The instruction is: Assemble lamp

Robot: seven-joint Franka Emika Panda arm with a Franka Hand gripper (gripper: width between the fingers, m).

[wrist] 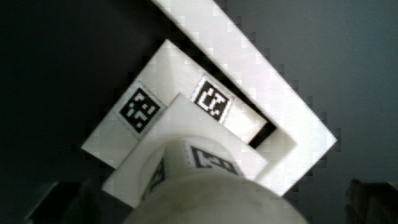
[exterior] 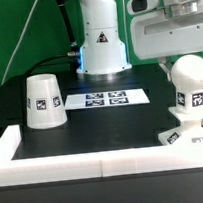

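Observation:
The round white bulb (exterior: 188, 83) stands upright with its neck in the low square base (exterior: 185, 134) at the exterior view's right, next to the white wall. My gripper (exterior: 181, 64) hangs with its fingers down around the bulb, jaws open, one finger (exterior: 164, 69) showing beside it. In the wrist view the bulb (wrist: 192, 185) fills the space between the dark fingers (wrist: 75, 200) without touching them, and the tagged base (wrist: 178, 105) lies beyond it. The cup-like shade (exterior: 43, 100) stands alone at the exterior view's left, wide end down.
The marker board (exterior: 107, 98) lies flat mid-table in front of the robot's pedestal (exterior: 100, 44). A raised white wall (exterior: 106, 166) runs along the near edge and up both sides; it also shows in the wrist view (wrist: 267, 60).

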